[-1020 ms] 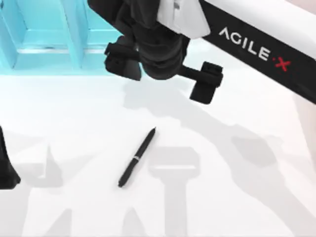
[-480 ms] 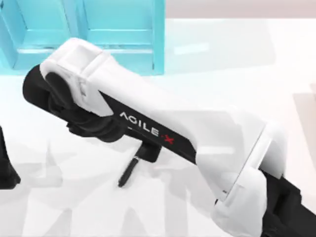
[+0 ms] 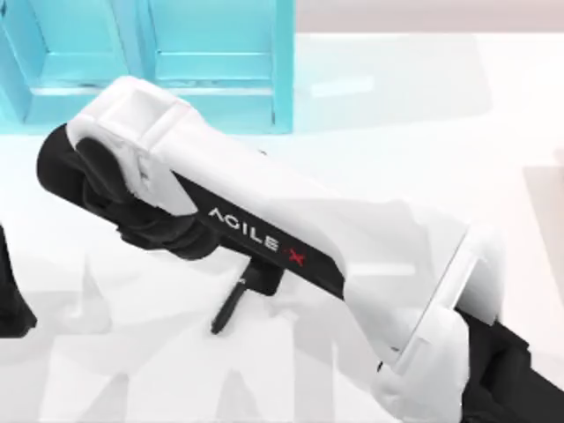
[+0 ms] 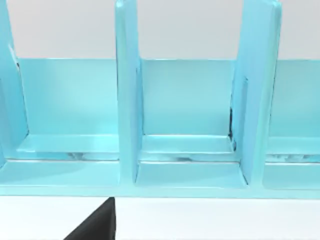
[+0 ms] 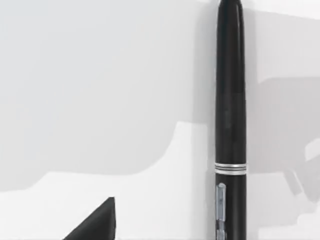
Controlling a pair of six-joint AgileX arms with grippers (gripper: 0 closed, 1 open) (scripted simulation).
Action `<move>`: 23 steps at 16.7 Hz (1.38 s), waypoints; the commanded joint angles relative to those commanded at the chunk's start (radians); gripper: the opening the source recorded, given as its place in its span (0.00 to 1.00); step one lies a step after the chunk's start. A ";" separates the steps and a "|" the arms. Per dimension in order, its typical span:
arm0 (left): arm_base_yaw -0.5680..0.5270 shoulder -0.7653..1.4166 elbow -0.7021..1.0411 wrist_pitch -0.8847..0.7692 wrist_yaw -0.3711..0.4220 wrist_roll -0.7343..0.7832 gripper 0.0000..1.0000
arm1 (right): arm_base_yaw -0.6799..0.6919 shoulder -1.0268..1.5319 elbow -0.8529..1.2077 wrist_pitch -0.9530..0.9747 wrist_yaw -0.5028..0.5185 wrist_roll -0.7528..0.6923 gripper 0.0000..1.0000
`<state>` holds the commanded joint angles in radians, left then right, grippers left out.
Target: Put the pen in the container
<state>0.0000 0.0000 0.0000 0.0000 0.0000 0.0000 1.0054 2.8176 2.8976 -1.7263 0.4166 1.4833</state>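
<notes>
The slim black pen (image 3: 226, 310) lies slanted on the white table, near the middle of its front half. Only its lower end shows below my right arm. My right gripper (image 3: 263, 278) hangs low right over the pen's middle and is open. In the right wrist view the pen (image 5: 230, 120) with its silver band lies flat on the table, and one black fingertip (image 5: 97, 224) stands off to its side, not touching it. The light blue container (image 3: 216, 62), split into compartments, stands at the back left.
My left arm (image 3: 11, 304) is parked at the table's left edge. Its open gripper faces the container's compartments (image 4: 187, 150), with one fingertip (image 4: 95, 227) in view. My right arm's white link (image 3: 291, 229) stretches across the table from the front right.
My right arm swung from the back by the container forward and down over the pen, covering its upper half. In the last half second it shifted only slightly. The pen has not moved.
</notes>
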 joint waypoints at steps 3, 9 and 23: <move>0.000 0.000 0.000 0.000 0.000 0.000 1.00 | -0.009 -0.019 -0.069 0.061 0.001 -0.014 1.00; 0.000 0.000 0.000 0.000 0.000 0.000 1.00 | -0.047 -0.108 -0.441 0.351 0.003 -0.054 1.00; 0.000 0.000 0.000 0.000 0.000 0.000 1.00 | -0.071 -0.156 -0.667 0.545 0.004 -0.083 0.70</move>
<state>0.0000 0.0000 0.0000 0.0000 0.0000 0.0000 0.9340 2.6620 2.2307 -1.1809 0.4201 1.4008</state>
